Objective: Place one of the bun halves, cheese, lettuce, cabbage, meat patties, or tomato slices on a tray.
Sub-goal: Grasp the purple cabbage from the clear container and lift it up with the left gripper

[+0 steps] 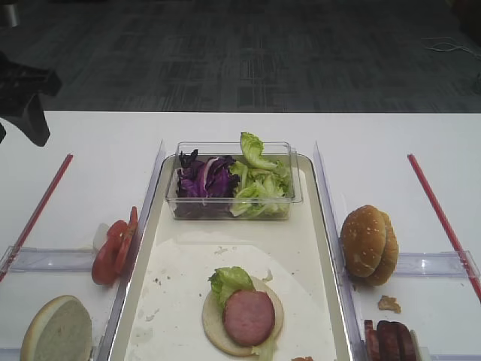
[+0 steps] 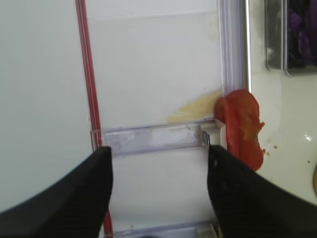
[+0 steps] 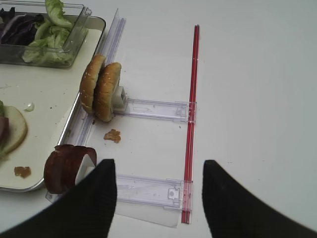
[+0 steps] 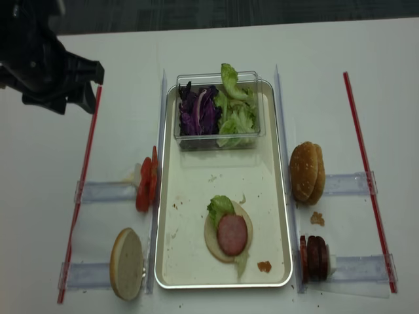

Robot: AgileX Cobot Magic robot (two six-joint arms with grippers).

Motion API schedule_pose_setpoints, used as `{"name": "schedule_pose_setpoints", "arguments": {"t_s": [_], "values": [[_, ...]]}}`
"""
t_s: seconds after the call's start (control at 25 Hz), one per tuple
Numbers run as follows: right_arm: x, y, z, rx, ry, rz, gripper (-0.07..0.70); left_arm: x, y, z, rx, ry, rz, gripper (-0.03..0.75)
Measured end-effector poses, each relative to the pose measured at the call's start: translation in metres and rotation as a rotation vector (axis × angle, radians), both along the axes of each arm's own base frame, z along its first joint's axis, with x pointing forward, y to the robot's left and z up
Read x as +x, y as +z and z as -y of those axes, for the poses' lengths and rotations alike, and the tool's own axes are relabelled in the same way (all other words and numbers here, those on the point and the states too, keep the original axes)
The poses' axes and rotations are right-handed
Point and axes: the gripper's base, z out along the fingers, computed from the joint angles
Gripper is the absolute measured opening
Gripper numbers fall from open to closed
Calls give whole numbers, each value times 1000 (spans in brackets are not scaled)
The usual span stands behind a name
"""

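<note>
Tomato slices [image 2: 240, 128] stand on edge in the clear holder [image 2: 153, 139] just outside the tray's [image 4: 169, 196] left rim, ahead and to the right of my left hand [image 2: 158, 173], which hovers wide open and empty. Their flat faces run along the tray's length (so my fingers would want to straddle them across). My right hand [image 3: 158, 188], also spread and empty, sits far off by the meat patties [image 3: 67, 166]; the left looks nearer the tomato.
</note>
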Motion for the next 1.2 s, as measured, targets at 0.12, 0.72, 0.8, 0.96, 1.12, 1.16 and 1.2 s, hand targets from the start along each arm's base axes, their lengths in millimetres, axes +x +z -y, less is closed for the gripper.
{"name": "schedule_pose_setpoints", "arguments": {"t_s": [0.12, 0.72, 0.8, 0.96, 1.12, 1.16, 1.2], "values": [[0, 0, 0, 0, 0, 0, 414, 12, 2, 1, 0, -1, 2, 400], [0, 0, 0, 0, 0, 0, 414, 61, -6, 4, 2, -10, -21, 400], [0, 0, 0, 0, 0, 0, 414, 70, -13, 4, 3, -12, -31, 400], [0, 0, 0, 0, 0, 0, 414, 86, -25, 6, -2, -14, -48, 399], [0, 0, 0, 0, -2, 0, 414, 101, -40, 8, -17, -13, -70, 398], [0, 0, 0, -1, -3, 0, 414, 104, -43, 8, -16, -13, -74, 398], [0, 0, 0, -1, -3, 0, 414, 107, -47, 9, -16, -13, -79, 398]]}}
